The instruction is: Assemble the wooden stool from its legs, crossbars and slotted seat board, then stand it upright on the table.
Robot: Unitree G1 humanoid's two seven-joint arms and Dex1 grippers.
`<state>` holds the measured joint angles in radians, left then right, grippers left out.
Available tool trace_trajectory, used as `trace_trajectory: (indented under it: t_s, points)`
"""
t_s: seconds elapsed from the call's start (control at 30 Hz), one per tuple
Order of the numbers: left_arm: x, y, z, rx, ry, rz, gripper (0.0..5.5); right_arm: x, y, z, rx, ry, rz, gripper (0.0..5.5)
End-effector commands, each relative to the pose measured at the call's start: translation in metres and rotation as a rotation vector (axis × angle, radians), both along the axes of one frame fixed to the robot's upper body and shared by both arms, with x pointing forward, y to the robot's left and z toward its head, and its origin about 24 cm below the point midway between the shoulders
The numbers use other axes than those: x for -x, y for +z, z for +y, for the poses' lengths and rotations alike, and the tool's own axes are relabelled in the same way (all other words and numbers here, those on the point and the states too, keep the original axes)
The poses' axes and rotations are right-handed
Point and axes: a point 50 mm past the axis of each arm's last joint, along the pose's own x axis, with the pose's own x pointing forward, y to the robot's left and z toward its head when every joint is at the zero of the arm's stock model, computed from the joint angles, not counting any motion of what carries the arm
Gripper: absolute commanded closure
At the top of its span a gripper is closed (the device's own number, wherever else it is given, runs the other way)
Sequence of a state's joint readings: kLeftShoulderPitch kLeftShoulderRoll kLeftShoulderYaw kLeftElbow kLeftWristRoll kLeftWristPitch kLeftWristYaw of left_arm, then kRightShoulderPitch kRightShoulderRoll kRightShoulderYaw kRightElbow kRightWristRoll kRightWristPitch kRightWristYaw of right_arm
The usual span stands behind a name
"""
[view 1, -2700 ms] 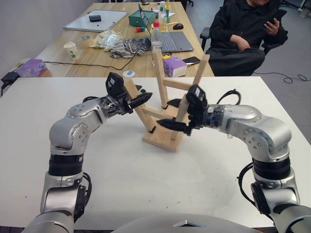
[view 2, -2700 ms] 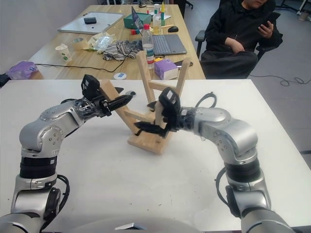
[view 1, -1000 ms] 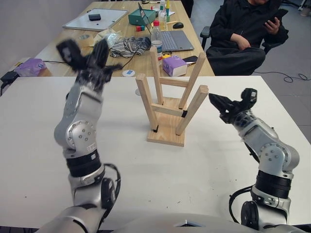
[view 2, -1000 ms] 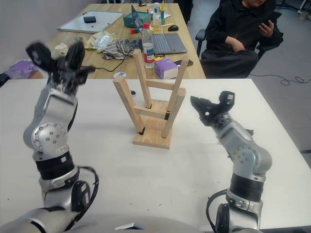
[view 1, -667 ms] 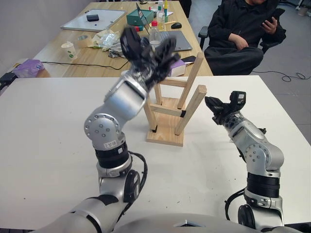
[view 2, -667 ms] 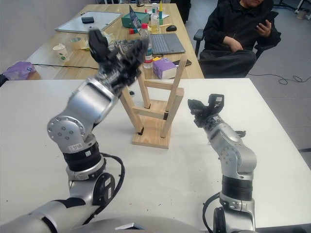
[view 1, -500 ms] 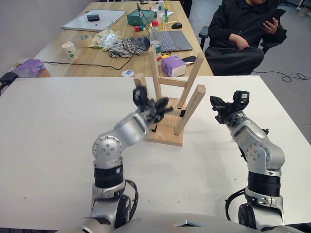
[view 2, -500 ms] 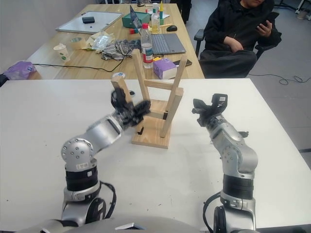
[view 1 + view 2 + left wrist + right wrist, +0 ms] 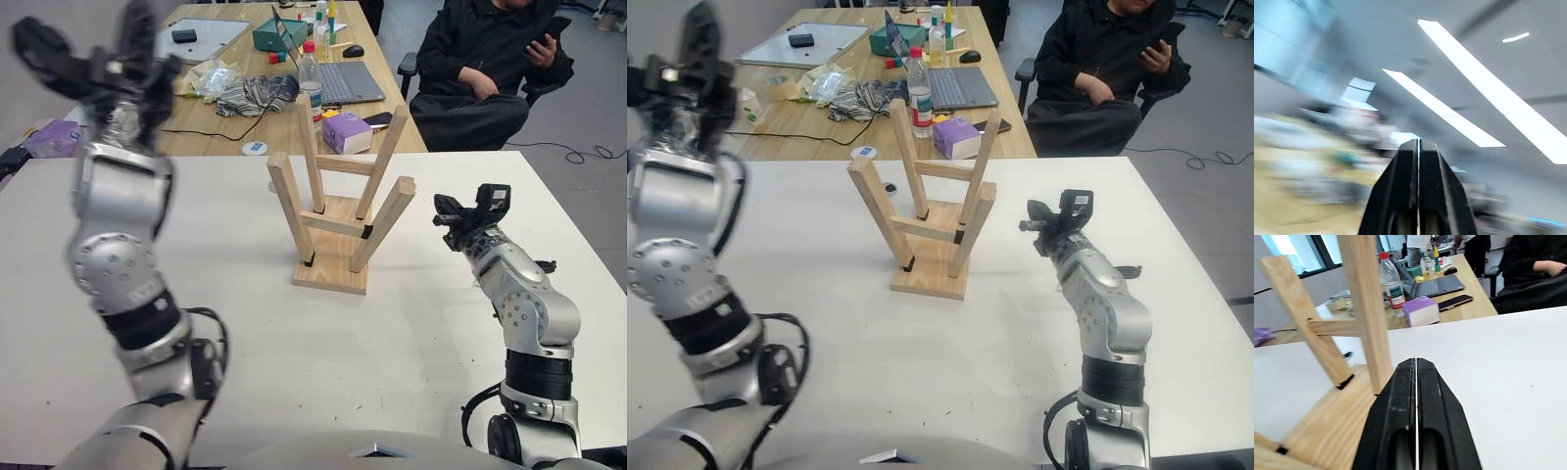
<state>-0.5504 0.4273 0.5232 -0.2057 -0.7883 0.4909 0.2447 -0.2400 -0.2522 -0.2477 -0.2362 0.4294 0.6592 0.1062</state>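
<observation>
stool: assembled stool sits upside down near the middle of the white table, free of both grippers
seat board: seat board lies flat on the table, underside up
legs: four legs stick up from the board and splay outward; near-left leg, near-right leg, two more behind them
crossbars: one crossbar joins the two near legs; another crossbar joins the far pair at about the same height
task state: all parts joined, stool not yet on its feet
left gripper: left gripper is raised high on the left side, well above the table and well apart from the stool. Motion blur in the head views.
left fingers: the two black fingers are pressed flat together in the left wrist view, with nothing between them
right gripper: right gripper hovers over the table to the right of the stool, tips aimed at it, near but clear of the near-right leg
right fingers: pressed together with only a hairline seam, gripping nothing
right wrist view: a leg and the board underside lie just ahead of the tips, not touching
background: wooden desk beyond the table carries a laptop, a water bottle, a purple box and a striped cloth
</observation>
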Motion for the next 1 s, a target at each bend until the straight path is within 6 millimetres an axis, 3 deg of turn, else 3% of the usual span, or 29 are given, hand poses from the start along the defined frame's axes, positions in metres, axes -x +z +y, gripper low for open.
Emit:
trace_trajectory:
  t_s: [0.03,0.07,0.13,0.2,0.27,0.3,0.33,0.37,0.43,0.5,0.63,0.67,0.73,0.8,0.87,0.93,1.0]
  points:
    - [0.044,-0.079,0.121,-0.062,0.551,0.428,5.50,0.005,0.019,-0.070,0.119,-0.370,-0.054,5.47]
    - [0.043,-0.087,0.120,-0.064,0.534,0.450,5.50,0.004,0.022,-0.071,0.140,-0.366,-0.057,5.47]
    - [0.027,-0.095,0.098,-0.106,0.420,0.447,5.50,-0.003,0.023,-0.043,0.156,-0.241,-0.060,5.47]
    - [-0.004,-0.101,0.048,-0.110,0.179,0.451,5.50,-0.007,0.021,-0.002,0.153,-0.079,-0.062,5.47]
    - [-0.024,-0.113,-0.051,-0.058,-0.270,0.530,5.50,-0.004,0.023,0.046,0.127,0.098,-0.067,5.47]
    - [-0.019,-0.111,-0.107,-0.024,-0.526,0.543,5.50,0.001,0.026,0.074,0.109,0.211,-0.070,5.47]
    - [-0.007,-0.104,-0.151,0.002,-0.737,0.544,5.50,0.007,0.030,0.097,0.097,0.299,-0.076,5.47]
    - [0.007,-0.094,-0.182,0.018,-0.899,0.526,5.50,0.014,0.031,0.119,0.087,0.398,-0.070,5.47]
    - [0.025,-0.082,-0.209,0.047,-1.055,0.505,5.50,0.026,0.031,0.147,0.088,0.539,-0.051,5.47]
    - [0.027,-0.081,-0.207,0.047,-1.057,0.527,5.50,0.032,0.028,0.155,0.088,0.586,-0.020,5.47]
    - [0.020,-0.095,-0.176,0.010,-0.911,0.614,5.50,0.029,0.018,0.140,0.114,0.555,0.034,5.47]
    - [0.011,-0.098,-0.148,-0.059,-0.767,0.630,5.50,0.021,0.019,0.123,0.129,0.478,0.020,5.47]
    - [-0.005,-0.083,-0.094,-0.176,-0.508,0.573,5.50,0.004,0.034,0.092,0.121,0.315,-0.070,5.47]
    - [-0.015,-0.016,-0.063,-0.197,-0.374,0.178,5.50,-0.007,0.089,0.085,-0.095,0.322,-0.315,5.47]
    - [-0.012,0.036,-0.058,-0.225,-0.374,-0.125,5.50,-0.007,0.145,0.094,-0.230,0.425,-0.535,5.47]
    - [-0.016,0.069,-0.066,-0.265,-0.434,-0.269,5.50,-0.006,0.191,0.108,-0.283,0.530,-0.683,5.47]
    - [-0.033,0.103,-0.085,-0.276,-0.523,-0.303,5.50,-0.005,0.228,0.124,-0.320,0.635,-0.775,5.47]
